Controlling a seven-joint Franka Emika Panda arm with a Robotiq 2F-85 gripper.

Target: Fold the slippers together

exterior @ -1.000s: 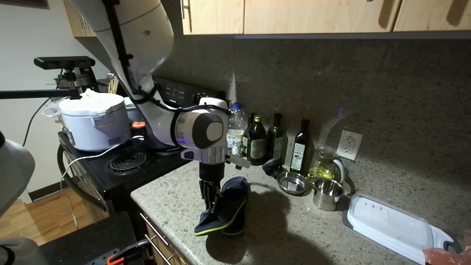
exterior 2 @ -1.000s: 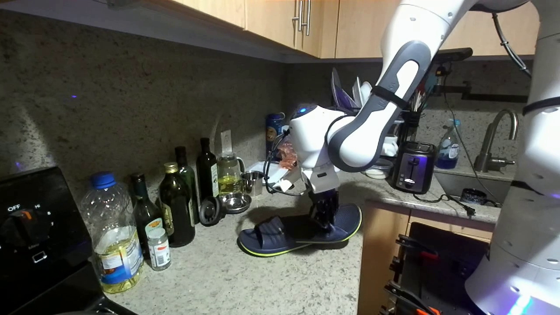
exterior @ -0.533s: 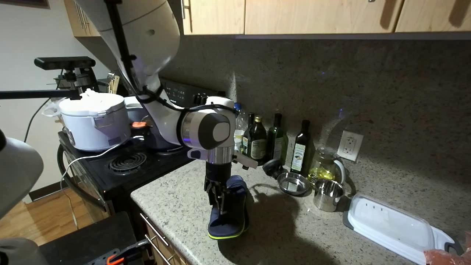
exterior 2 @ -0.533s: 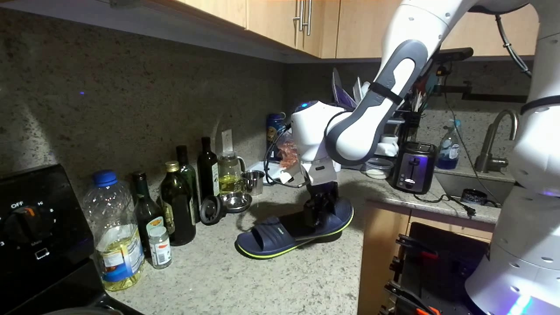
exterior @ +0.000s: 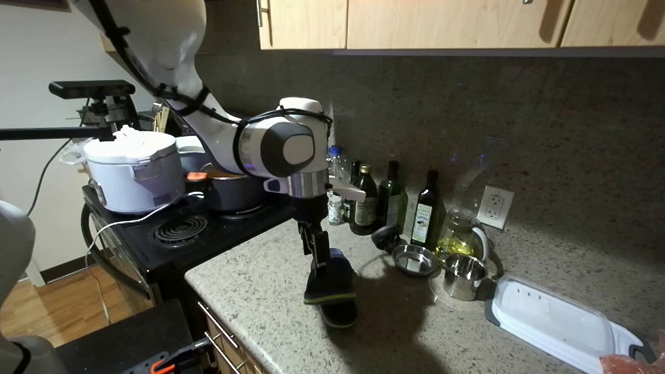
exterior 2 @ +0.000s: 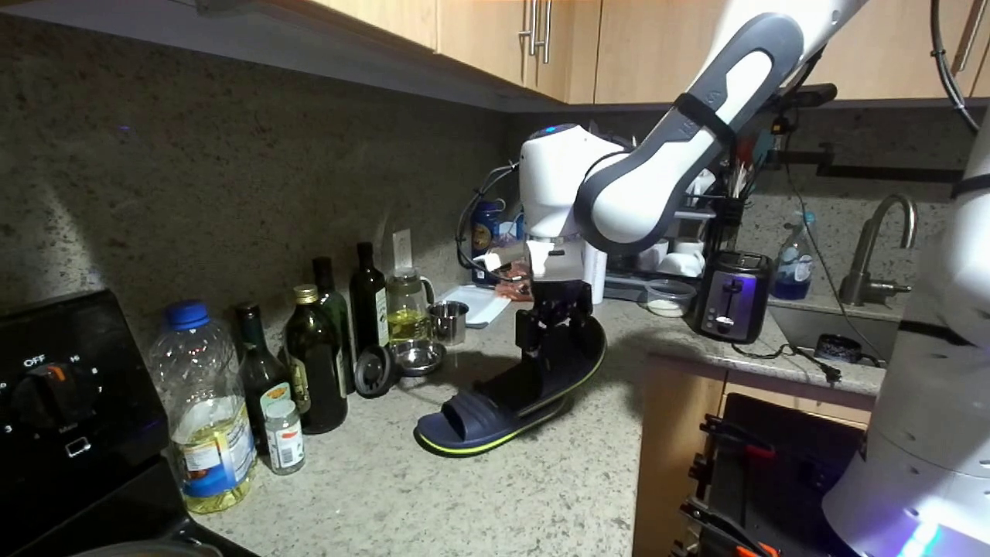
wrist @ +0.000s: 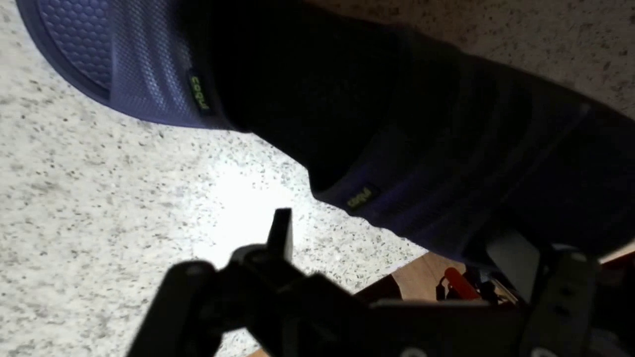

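slippers (exterior 2: 479, 419) stacked head to tail at the gripper (exterior: 317, 265)

the 2 slippers, dark navy with a yellow-green line along the edge, lie on the speckled counter (exterior 2: 464, 510), their straps (wrist: 158, 69) at opposite ends of the stack. the lower slipper (exterior: 340, 316) rests flat; the upper slipper (exterior: 333, 285) is tilted, its strapped end raised off the pile beside the gripper. as the wrist view shows, the fingers (wrist: 282, 230) stand wide apart; the tip of the finger at the slipper's side merges with dark fabric, and from where i stand i cannot tell whether it sits inside the strap or only against it. the low end of the upper slipper is lost in shadow near the lower strap. along the back of the counter: 4 dark glass bottles (exterior 2: 317, 379), a clear plastic bottle (exterior 2: 207, 433) with a blue cap, a small steel dish (exterior 2: 418, 359), a steel cup (exterior 2: 448, 322) and a glass jug (exterior 2: 404, 323) of yellow liquid. in an exterior view, the black stove (exterior: 132, 239) stands beside the counter and bears a white cooker (exterior: 132, 179).
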